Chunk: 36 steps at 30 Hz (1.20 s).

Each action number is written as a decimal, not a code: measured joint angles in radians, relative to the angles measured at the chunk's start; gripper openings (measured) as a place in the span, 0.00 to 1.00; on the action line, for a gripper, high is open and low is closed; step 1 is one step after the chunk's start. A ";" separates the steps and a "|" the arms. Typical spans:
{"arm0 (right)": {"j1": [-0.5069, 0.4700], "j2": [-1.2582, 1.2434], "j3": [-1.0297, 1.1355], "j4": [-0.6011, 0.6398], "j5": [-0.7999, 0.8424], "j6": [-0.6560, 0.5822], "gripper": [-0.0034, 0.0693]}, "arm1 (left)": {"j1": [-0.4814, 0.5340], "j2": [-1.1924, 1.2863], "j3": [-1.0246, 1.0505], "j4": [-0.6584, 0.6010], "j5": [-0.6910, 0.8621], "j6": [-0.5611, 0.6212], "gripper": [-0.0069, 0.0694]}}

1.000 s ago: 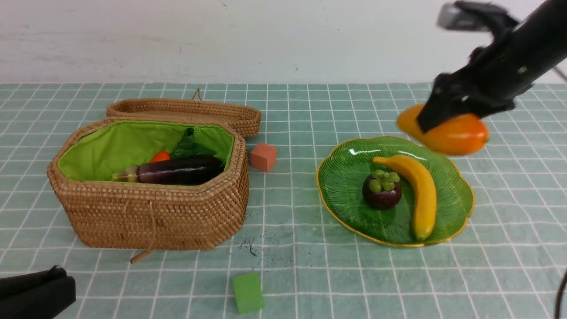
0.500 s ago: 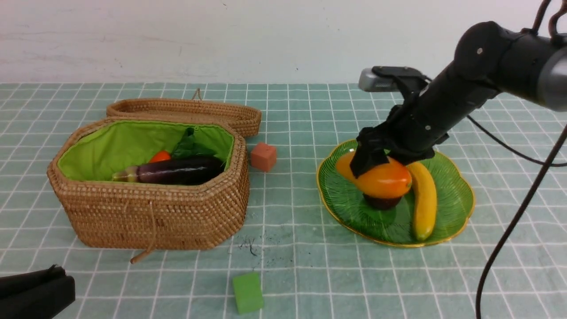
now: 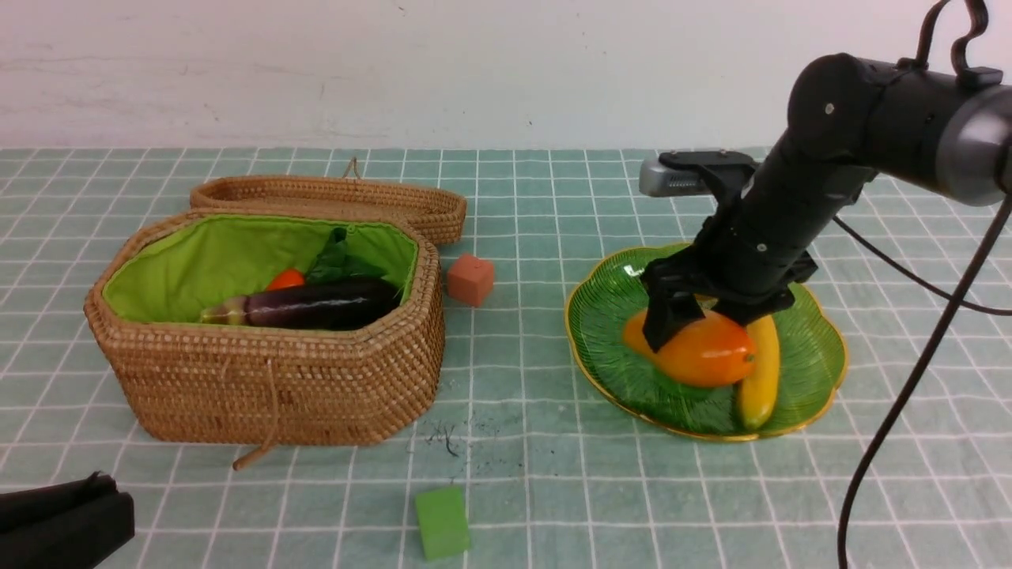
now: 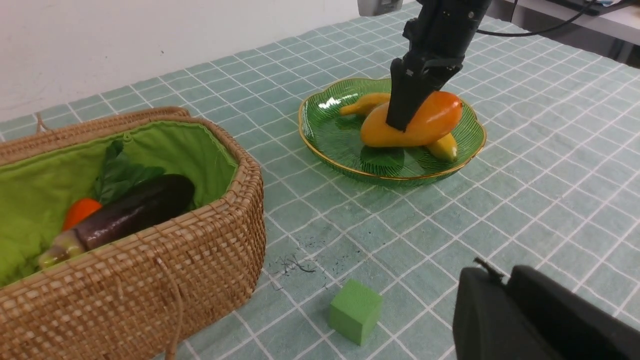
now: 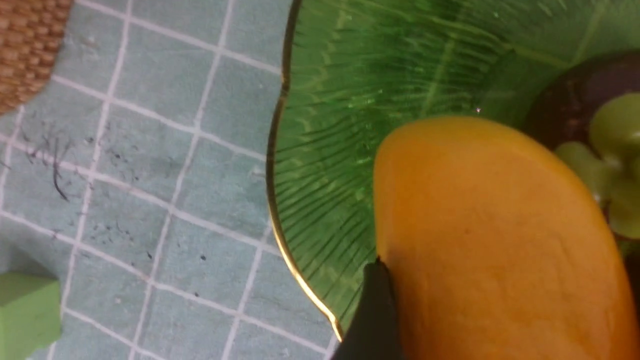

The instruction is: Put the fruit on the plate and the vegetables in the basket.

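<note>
**Mango held low over plate, release pending**

Now the largest items first. Basket [image 3: 261, 348] sits on the robot's left half of the cloth, lid open behind it. Inside, on the green lining: eggplant [image 3: 316, 304] lying lengthwise, carrot [image 3: 285, 279] partly hidden behind it. Gourd not identifiable in any view.

Plate [image 3: 822, 348] sits on the right half, well apart from the basket. On it: banana [image 3: 760, 371], long axis running near-to-far, and the mango [image 3: 696, 349] just beside it on the basket side. Mangosteen hidden in the front view; the right wrist view shows its dark skin and green cap [image 5: 600, 130] tucked close behind the mango.

Key relation: the mango lies directly between the jaws of the right gripper [image 3: 680, 316], which comes down on it from above. Its long axis runs roughly crosswise to the jaws and tilts, the banana-side end higher. Jaws are closed about its middle, gripping it. Whether its underside already touches the plate is hard to tell; in the left wrist view it seems to rest against the banana, possibly just off the glass.

Judgement: the right arm only needs to open and lift away. Risk: the smooth, rounded mango may roll toward the rim.

Left gripper [image 3: 63, 525] is parked at the near left corner, well away; jaw state unreadable.

Mango: glossy, oval, yellow shading to orange-red at one end.
</note>
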 joint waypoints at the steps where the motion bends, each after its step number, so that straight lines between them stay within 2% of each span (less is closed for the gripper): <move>1: 0.000 0.000 0.000 -0.002 0.001 0.000 0.86 | 0.000 0.000 0.000 0.000 0.000 0.000 0.17; 6: 0.000 -0.007 0.000 -0.010 0.023 0.000 0.90 | 0.000 0.000 0.000 0.000 0.000 0.000 0.17; 11: 0.000 -0.091 0.000 -0.029 0.035 0.001 0.85 | 0.000 0.000 0.000 0.000 0.000 0.000 0.17; 13: 0.000 -0.137 0.000 -0.035 0.052 0.003 0.79 | 0.000 0.000 0.000 0.000 0.000 0.000 0.18; 15: 0.000 -0.234 0.000 -0.045 0.120 0.010 0.66 | 0.000 0.000 0.000 -0.003 -0.002 -0.013 0.16; 17: 0.000 -0.262 0.000 -0.047 0.138 0.011 0.62 | 0.000 -0.001 0.000 -0.003 -0.002 -0.030 0.14; 19: 0.000 -0.361 0.020 -0.056 0.179 0.024 0.46 | 0.000 -0.020 0.005 -0.004 -0.008 -0.084 0.07; 20: 0.000 -0.415 0.045 -0.063 0.181 0.034 0.38 | 0.000 -0.046 0.021 -0.004 -0.016 -0.109 0.07; 22: 0.000 -0.466 0.076 -0.070 0.182 0.047 0.29 | 0.000 -0.083 0.037 -0.004 -0.023 -0.127 0.07; 23: 0.000 -0.578 0.161 -0.080 0.186 0.073 0.19 | 0.000 -0.151 0.082 -0.004 -0.039 -0.143 0.07; 25: 0.000 -0.690 0.254 -0.090 0.192 0.109 0.10 | 0.000 -0.219 0.123 -0.004 -0.065 -0.148 0.07; 27: 0.000 -0.757 0.309 -0.093 0.194 0.131 0.07 | 0.000 -0.260 0.151 -0.004 -0.086 -0.151 0.07; 29: 0.000 -0.941 0.459 -0.096 0.202 0.187 0.04 | 0.000 -0.325 0.219 -0.004 -0.131 -0.153 0.07; 36: 0.000 -1.404 0.791 -0.119 0.218 0.343 0.04 | 0.000 -0.343 0.305 -0.004 -0.152 -0.156 0.07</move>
